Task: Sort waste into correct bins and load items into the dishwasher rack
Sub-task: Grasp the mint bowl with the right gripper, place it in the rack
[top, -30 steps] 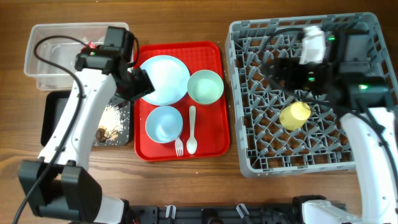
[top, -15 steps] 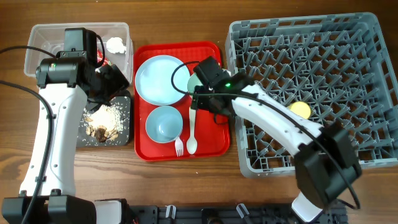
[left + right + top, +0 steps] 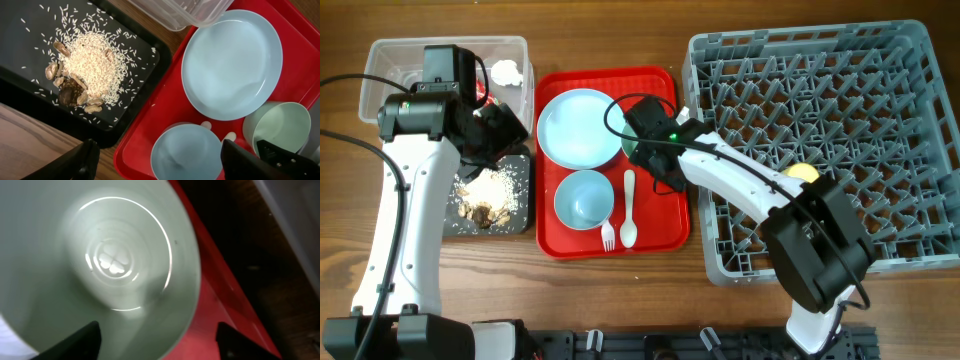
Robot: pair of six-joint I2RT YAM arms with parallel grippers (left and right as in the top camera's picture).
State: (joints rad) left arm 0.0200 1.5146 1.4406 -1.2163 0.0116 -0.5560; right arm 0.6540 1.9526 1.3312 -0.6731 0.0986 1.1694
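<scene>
The pale blue plate (image 3: 580, 127) (image 3: 232, 62), a blue-green bowl (image 3: 584, 198) (image 3: 187, 152), the white spoon (image 3: 629, 205) and the fork (image 3: 608, 236) lie on the red serving tray. My right gripper (image 3: 655, 145) (image 3: 160, 340) is open over the second bowl (image 3: 100, 255) (image 3: 277, 130), one finger inside its rim and one outside. My left gripper (image 3: 503, 135) (image 3: 160, 165) is open and empty, above the black tray's edge. The yellow cup (image 3: 802, 173) lies in the grey rack (image 3: 880, 240). The tissue (image 3: 505, 70) and the red wrapper (image 3: 480, 98) are in the clear container (image 3: 390, 80). Rice and brown bits (image 3: 492, 195) (image 3: 87, 60) lie in the black tray (image 3: 520, 222) (image 3: 30, 80).
The red serving tray (image 3: 660, 215) (image 3: 150, 125) (image 3: 225, 295) sits between the bins on the left and the rack on the right. The right arm reaches across the rack's left edge. Bare wooden table shows along the front.
My right arm has swung from over the rack to the green bowl on the red tray. My left arm has pulled back left from beside the plate, uncovering the tissue.
</scene>
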